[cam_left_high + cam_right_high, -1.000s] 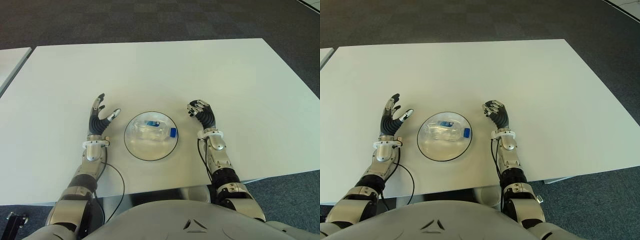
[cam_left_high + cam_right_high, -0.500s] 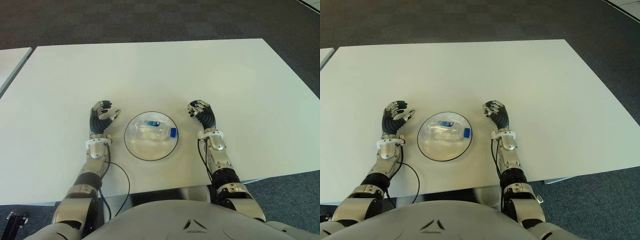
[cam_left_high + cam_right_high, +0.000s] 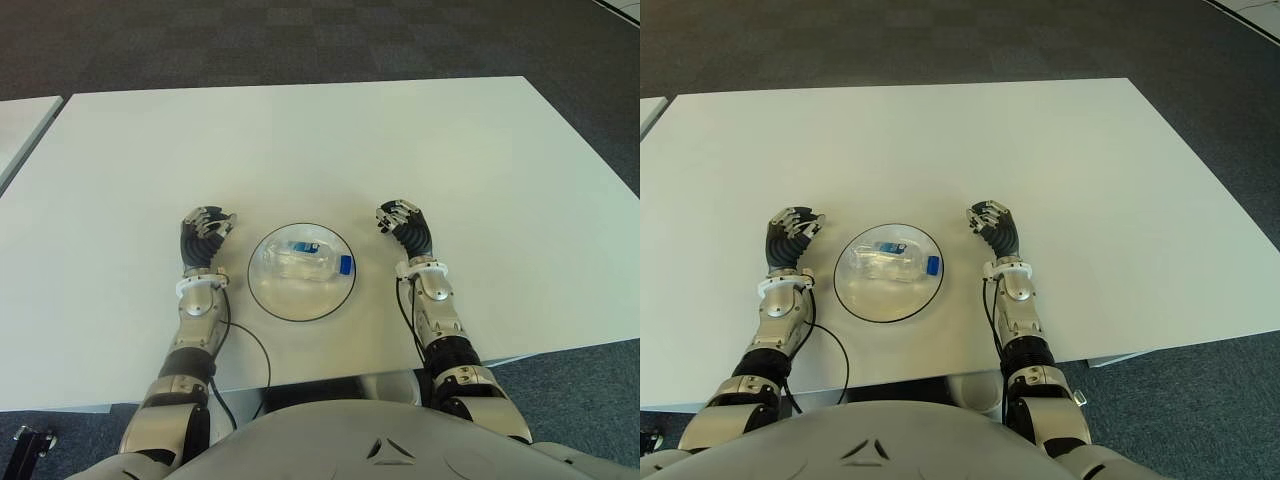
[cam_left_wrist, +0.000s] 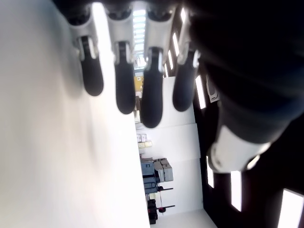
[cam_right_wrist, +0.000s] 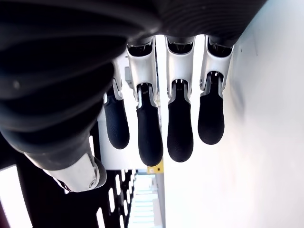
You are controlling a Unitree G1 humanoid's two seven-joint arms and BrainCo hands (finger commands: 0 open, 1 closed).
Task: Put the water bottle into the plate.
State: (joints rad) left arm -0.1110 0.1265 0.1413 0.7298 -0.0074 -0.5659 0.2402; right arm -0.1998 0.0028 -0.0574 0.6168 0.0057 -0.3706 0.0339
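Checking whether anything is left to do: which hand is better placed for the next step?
Neither. The bottle already lies in the plate. The left hand and right hand sit curled and empty at about equal gaps on either side of it.

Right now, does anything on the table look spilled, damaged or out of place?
Nothing stands out. The water bottle lies on its side inside the plate, no spill visible. The left hand and right hand are curled, empty, either side of the plate.

Clear water bottle [image 3: 308, 260] flat in plate [image 3: 270, 294]
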